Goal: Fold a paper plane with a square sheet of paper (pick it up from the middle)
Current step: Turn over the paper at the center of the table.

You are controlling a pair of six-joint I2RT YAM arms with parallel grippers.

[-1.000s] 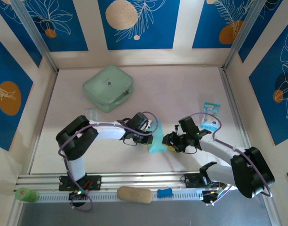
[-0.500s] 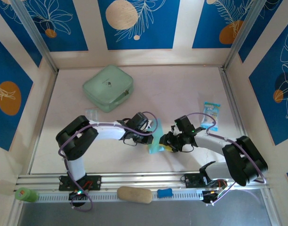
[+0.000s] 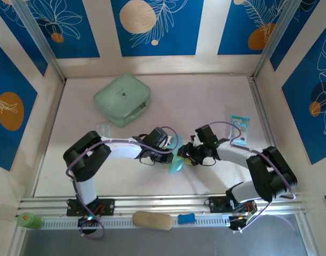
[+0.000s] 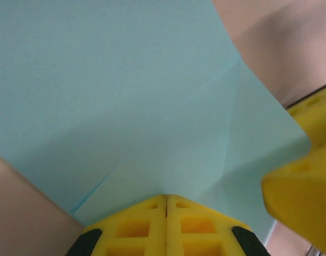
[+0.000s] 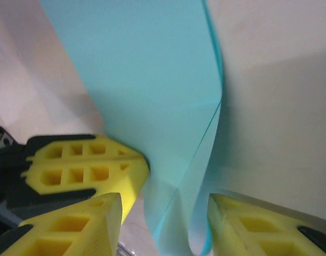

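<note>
Top view. Right of the case and nearer the arm bases: sheet, light cyan, creased and bent rather than lying flat. On the sheet's case-side edge, left gripper. On the edge away from the case, right gripper, tip to tip with the left one across the paper. Much farther right of the case, well apart from both grippers, a small printed packet flat on the table.

Left wrist view. Left gripper fully closed, its two yellow fingers pressed flat together with no gap, the sheet running straight into their seam and pinched there. Two slanting creases visible across the paper. At the lower right, just beside the sheet, a yellow fingertip of the right gripper.

Right wrist view. Right gripper about half spread, its fingers standing apart on either side of the sheet, whose folded lower edge hangs down between them; a clear gap on one side, the other side close, contact there not certain. Clamped on the sheet's edge, the left gripper, jaws closed.
</note>
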